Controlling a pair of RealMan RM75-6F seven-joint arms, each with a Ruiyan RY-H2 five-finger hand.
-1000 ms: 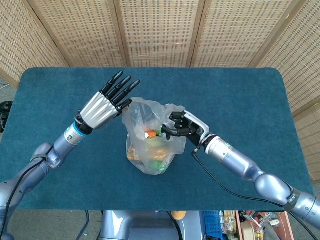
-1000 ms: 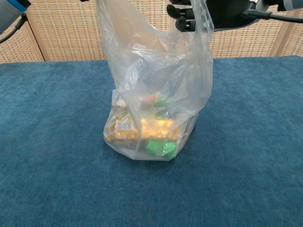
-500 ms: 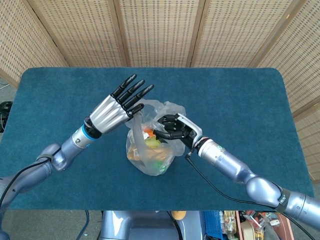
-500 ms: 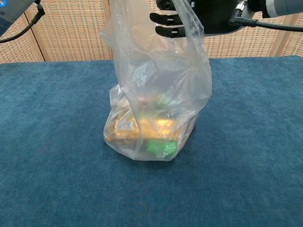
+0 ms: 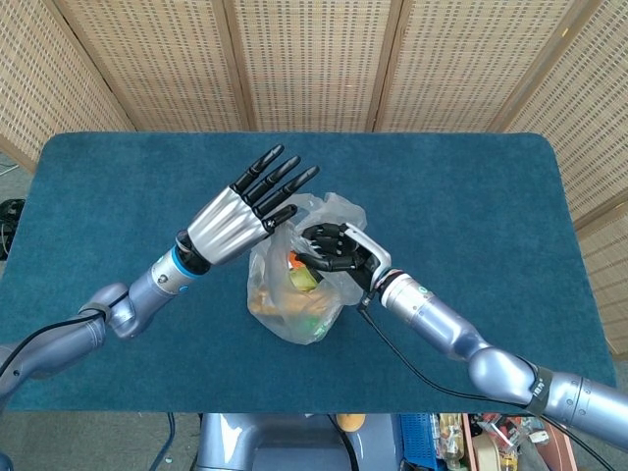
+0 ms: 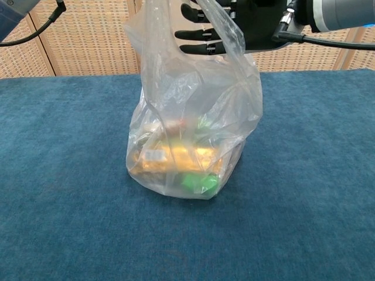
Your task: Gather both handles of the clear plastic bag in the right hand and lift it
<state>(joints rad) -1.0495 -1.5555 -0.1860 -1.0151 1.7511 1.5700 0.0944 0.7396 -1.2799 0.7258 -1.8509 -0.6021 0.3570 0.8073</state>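
Right hand (image 5: 339, 250) sits inside the bag mouth with its dark fingers (image 6: 196, 35) curled, one handle strip running up across them in the chest view, so that handle looks hooked and held. Whether the second handle is also in that grip: cannot tell, the film is too clear and bunched to separate.

Left hand (image 5: 240, 211) is just beside it on the other side of the bag top, fingers (image 5: 280, 177) straight and spread, palm turned toward the bag. It holds the bag's top edge at its thumb. The thumb-side tip meets the upper edge of the plastic, which reads as holding the near-side handle up and over toward the right hand, i.e. feeding it across rather than carrying weight.

Clear plastic bag (image 6: 193, 129) hangs directly below the right fingers, top drawn upward, base apparently still on the blue table (image 5: 471, 186); the bottom looks settled and spread, so my read is the lift hasn't started.

Contents lie at the bottom, well below both hands:
- yellow-orange packets (image 6: 167, 158), one with a white label
- a green item (image 6: 196, 180) at the front lower edge
- a bit of red/orange and more green higher up, blurred by the film

Load is low and loose, so expect the bag to swing once it clears.
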